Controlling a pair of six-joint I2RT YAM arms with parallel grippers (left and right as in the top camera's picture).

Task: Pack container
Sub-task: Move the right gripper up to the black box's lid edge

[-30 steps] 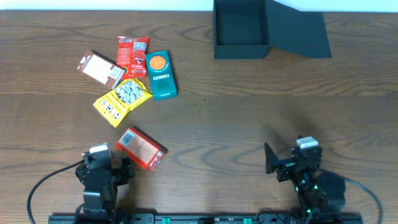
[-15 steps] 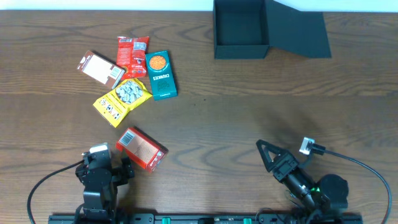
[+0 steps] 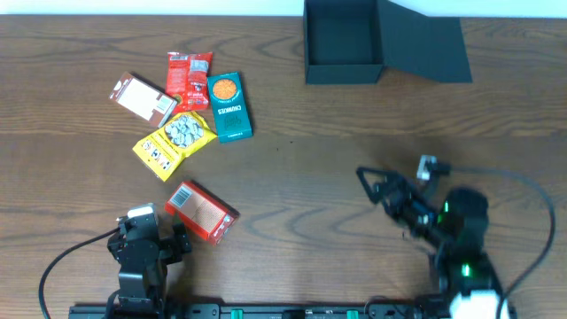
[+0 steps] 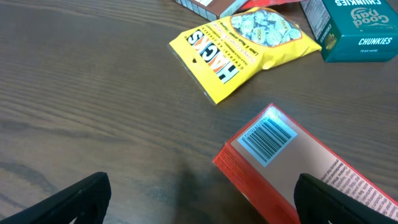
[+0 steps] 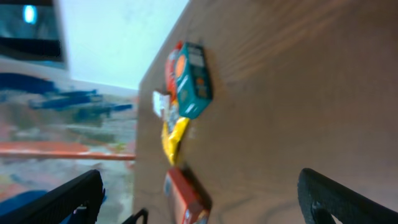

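Wood table (image 3: 292, 168): container (image 3: 344, 44) open; snack packets (image 3: 177, 137) left of it; left gripper (image 4: 199, 199), right gripper (image 5: 199, 196) spread wide, empty.

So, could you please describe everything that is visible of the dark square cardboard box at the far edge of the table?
The dark teal-black square cardboard box looks matte and plain, with no print. It stands open, its low walls upright, and no item shows inside. Its hinged flap lid is folded out to the right side. The box rests on the brown wooden table at the far edge, partly cut off by the picture. Nothing else touches it.
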